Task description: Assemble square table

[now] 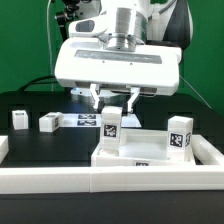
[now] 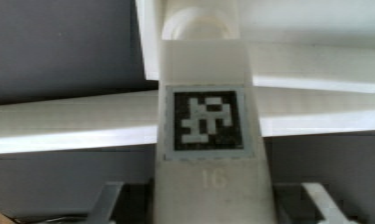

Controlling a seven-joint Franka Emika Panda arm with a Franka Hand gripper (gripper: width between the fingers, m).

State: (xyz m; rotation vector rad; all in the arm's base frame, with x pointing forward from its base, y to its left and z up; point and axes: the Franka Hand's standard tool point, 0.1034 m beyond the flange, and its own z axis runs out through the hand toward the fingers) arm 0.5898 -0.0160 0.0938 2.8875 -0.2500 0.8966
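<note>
- A slim, squared white plastic leg post (image 1: 110, 127) with a smooth face and a black-and-white square tag is held upright in the gripper (image 1: 114, 103).
- The two-finger gripper is pinched on the upper end of the leg post. In the wrist view the post (image 2: 210, 100) runs straight between the dark fingers (image 2: 122, 200).
- A large white plastic square tray-like top (image 1: 148, 148) with a raised rim lies flat on the matte black surface (image 1: 40, 145), directly below the gripper.
- The lower end of the leg post is seen at the corner of the top on the exterior view's left. It cannot be told whether it is seated there.
- A second tagged post (image 1: 180, 135) stands upright on the top, on the exterior view's right and apart from the gripper.
- Two more small white posts (image 1: 20, 119) (image 1: 48, 122) lie on the surface, well to the exterior view's left.
- The marker board (image 1: 85, 121) lies flat behind the top.
- A long white border rail (image 1: 60, 178) with a smooth, blocky profile runs along the near edge.
</note>
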